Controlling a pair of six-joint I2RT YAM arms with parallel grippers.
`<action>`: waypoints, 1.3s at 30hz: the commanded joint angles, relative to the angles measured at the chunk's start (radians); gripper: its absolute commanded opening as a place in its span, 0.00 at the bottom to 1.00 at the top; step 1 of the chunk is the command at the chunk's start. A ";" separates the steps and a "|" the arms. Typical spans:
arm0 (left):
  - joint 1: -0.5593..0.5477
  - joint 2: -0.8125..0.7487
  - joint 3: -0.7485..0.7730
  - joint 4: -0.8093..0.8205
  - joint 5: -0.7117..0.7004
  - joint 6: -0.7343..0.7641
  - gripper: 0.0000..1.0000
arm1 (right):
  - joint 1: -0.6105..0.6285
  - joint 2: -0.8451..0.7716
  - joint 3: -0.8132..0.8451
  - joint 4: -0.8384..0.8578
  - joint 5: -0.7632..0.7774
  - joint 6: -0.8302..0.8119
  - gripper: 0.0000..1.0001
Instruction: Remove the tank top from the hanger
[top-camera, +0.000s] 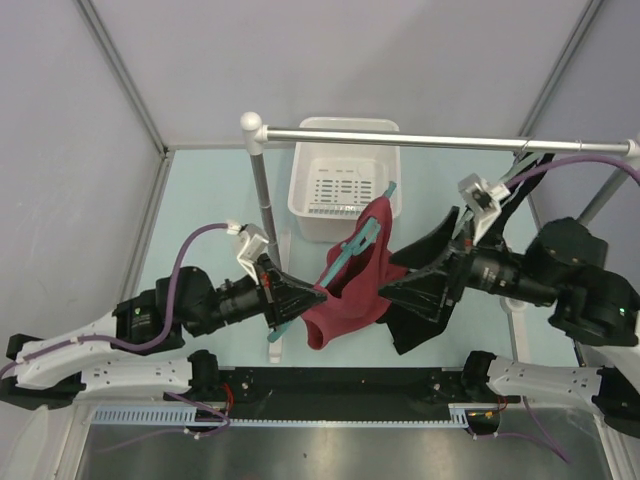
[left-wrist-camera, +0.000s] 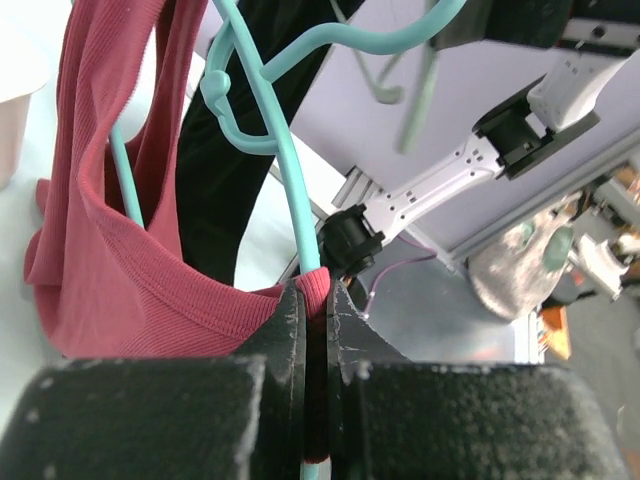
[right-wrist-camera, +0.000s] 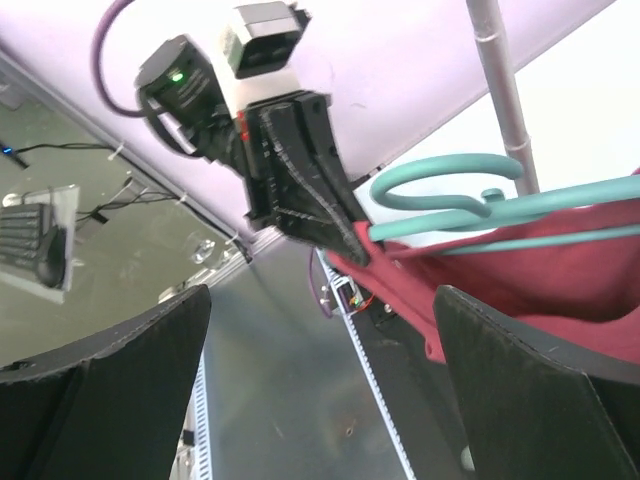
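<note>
A red ribbed tank top (top-camera: 352, 290) hangs on a teal plastic hanger (top-camera: 352, 248) held in the air between the arms. My left gripper (top-camera: 318, 292) is shut on the hanger's lower end and the red fabric over it; in the left wrist view the hanger (left-wrist-camera: 283, 150) and tank top (left-wrist-camera: 110, 260) run up from the pinched jaws (left-wrist-camera: 316, 300). My right gripper (top-camera: 392, 270) is open and empty, just right of the tank top. In the right wrist view its fingers (right-wrist-camera: 520, 380) stand wide apart, with the tank top (right-wrist-camera: 540, 280) and hanger (right-wrist-camera: 450, 190) beyond.
A white plastic basket (top-camera: 345, 180) stands at the back on the table. A metal rail (top-camera: 440, 140) on a white post (top-camera: 262, 190) crosses above. The frame's metal edge (top-camera: 330, 385) runs along the front.
</note>
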 joint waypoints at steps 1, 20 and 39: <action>-0.007 -0.080 -0.026 0.088 -0.077 -0.089 0.00 | 0.042 0.069 0.022 0.104 0.053 -0.024 1.00; -0.005 -0.184 -0.046 -0.001 -0.051 -0.237 0.00 | 0.507 0.247 0.006 0.308 0.967 -0.428 0.75; -0.005 -0.181 -0.070 0.151 0.127 -0.276 0.00 | 0.449 0.275 -0.057 0.383 0.856 -0.380 0.59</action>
